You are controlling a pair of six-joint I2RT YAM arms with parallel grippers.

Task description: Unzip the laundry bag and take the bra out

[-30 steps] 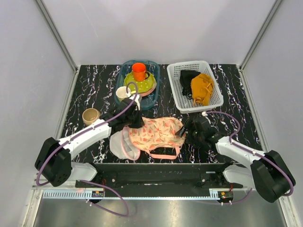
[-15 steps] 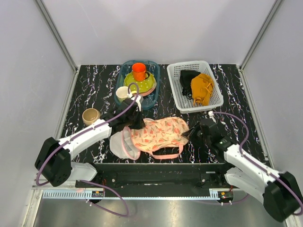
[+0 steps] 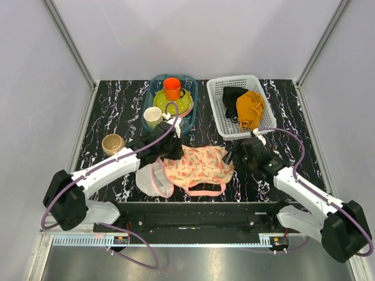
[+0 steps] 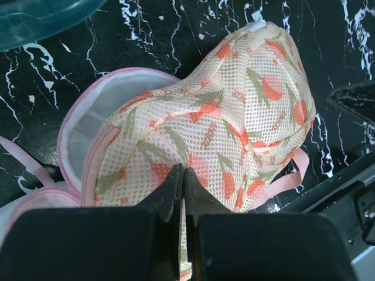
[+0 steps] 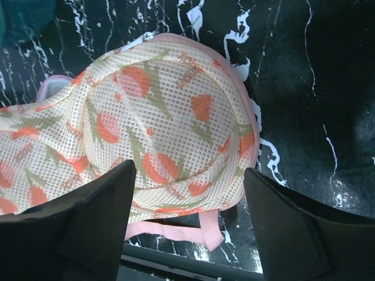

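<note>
The laundry bag (image 3: pixel 199 165) lies at the front middle of the table, peach mesh with red-green print and a pink strap loop (image 3: pixel 205 189). My left gripper (image 3: pixel 171 153) is shut on a fold of its fabric at the left lobe; in the left wrist view the fingers (image 4: pixel 183 170) pinch the printed mesh (image 4: pixel 246 111). My right gripper (image 3: pixel 233 155) is open, its fingers spread either side of the bag's right lobe (image 5: pixel 170 117) and just above it (image 5: pixel 188 170). A round white mesh piece with a pink rim (image 3: pixel 149 178) lies against the bag's left side. The bra is hidden.
A teal tub (image 3: pixel 188 117) with an orange cup, a green plate and a cream mug (image 3: pixel 153 116) stands behind the bag. A white basket (image 3: pixel 266 126) holds a black and a mustard garment. A beige cup (image 3: pixel 112 143) is at the left. The front rail is close.
My right gripper has swung back toward the bag's right lobe, a little farther from the front edge. My left gripper has shifted slightly back and right, pulling the bag's fabric with it.
</note>
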